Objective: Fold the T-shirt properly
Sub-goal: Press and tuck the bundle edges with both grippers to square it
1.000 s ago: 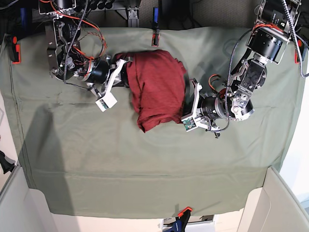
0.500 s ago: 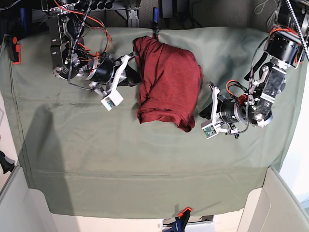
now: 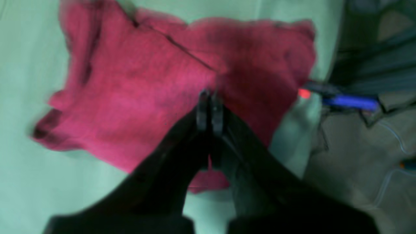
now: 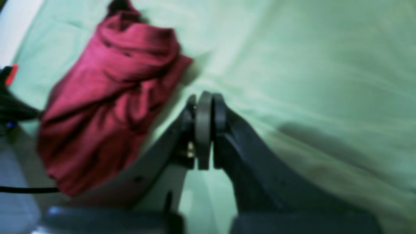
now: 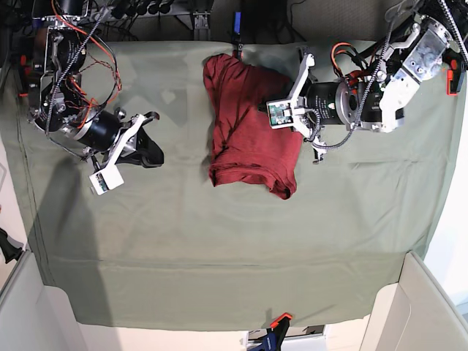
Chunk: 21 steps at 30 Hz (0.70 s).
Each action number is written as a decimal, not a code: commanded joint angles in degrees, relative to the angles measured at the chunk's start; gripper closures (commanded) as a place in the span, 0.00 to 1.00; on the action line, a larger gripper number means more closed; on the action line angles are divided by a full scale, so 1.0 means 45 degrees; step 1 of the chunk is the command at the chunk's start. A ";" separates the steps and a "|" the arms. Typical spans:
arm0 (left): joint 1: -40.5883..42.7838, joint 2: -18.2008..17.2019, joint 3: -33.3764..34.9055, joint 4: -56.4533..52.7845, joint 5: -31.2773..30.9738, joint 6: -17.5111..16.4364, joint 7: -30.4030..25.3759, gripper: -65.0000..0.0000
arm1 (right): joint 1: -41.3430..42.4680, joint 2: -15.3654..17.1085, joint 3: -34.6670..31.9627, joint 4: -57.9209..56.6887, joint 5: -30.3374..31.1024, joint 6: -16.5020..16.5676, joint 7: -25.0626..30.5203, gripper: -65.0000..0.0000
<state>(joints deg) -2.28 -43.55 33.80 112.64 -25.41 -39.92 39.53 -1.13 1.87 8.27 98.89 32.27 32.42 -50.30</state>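
covering the table: a sage-green cloth (image 5: 219, 241), faintly creased, hanging over the near edge and pinned there by an orange-handled clamp (image 5: 276, 324).
t-shirt: the brick-red t-shirt (image 5: 245, 135) lies in a folded, rumpled bundle on the cloth, at the far middle of the table, its top end just short of the far edge of the cloth.
t-shirt shape: narrower at the far end, wider at the near hem, which curls up at one corner; the layers are uneven.
far clamp: a blue-handled clamp (image 5: 235, 25) grips the far edge of the cloth just beyond the t-shirt's top end; the left wrist view shows it (image 3: 349, 101) with an orange tip beside the shirt.
left gripper: the left gripper (image 3: 209, 112) has its jaws pressed together with nothing between them, hovering over the t-shirt, well inside its edges; in the base view it (image 5: 265, 108) sits above the shirt's upper part.
right gripper: the right gripper (image 4: 203, 125) is closed and empty, over bare cloth well apart from the t-shirt; in the base view it (image 5: 155, 155) points towards the shirt.
room beyond the t-shirt: dark equipment, red and black wiring and frame parts behind the far edge.
room nearer than the t-shirt: pale panels (image 5: 420, 307) at both front corners.
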 commanded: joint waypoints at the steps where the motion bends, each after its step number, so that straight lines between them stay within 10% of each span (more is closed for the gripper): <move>1: -0.0107 0.0204 -0.0112 -0.0277 0.0194 -0.0017 -0.0510 1.00 | 0.0209 -0.0155 -0.0136 0.0233 0.0466 0.0223 0.0267 1.00; 9: -0.0588 0.2671 -0.0112 -0.4221 0.1802 -0.0017 -0.1613 1.00 | 0.0515 -0.1064 -0.0942 0.0223 -0.0160 0.0219 0.0262 1.00; 21: -0.0432 0.1486 -0.1817 0.0068 -0.2492 -0.0017 0.0267 1.00 | 0.0452 -0.0903 -0.0869 0.0223 -0.0695 0.0209 0.0214 1.00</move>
<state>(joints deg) -3.66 -36.38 25.96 112.16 -35.88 -39.94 41.47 -0.03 -2.07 4.23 98.89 28.08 33.01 -50.52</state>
